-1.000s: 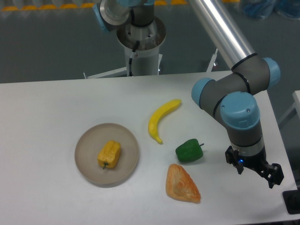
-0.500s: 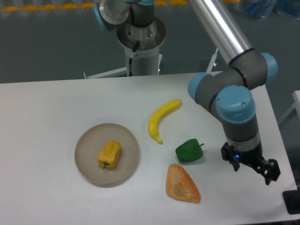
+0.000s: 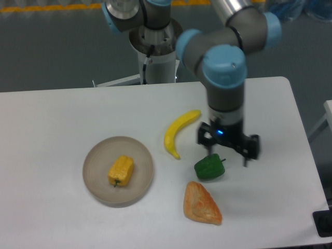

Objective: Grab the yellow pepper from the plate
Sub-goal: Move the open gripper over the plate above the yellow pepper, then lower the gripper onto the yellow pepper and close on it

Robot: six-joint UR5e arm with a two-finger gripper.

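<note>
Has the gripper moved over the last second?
Yes. The gripper has swung left from the table's right edge to just above the green pepper, nearer the plate.

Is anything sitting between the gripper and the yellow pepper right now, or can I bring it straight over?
The gripper hangs above the green pepper, open. On a line toward the yellow pepper on the plate, the banana's lower tip lies close. The gripper looks raised, so it should pass over.

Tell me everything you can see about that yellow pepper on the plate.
The yellow pepper is small, blocky and yellow-orange, with lobed sides and a smooth skin. It lies on its side near the middle of the round grey-beige plate, its dark stem end towards the camera. Only the plate touches it.
</note>
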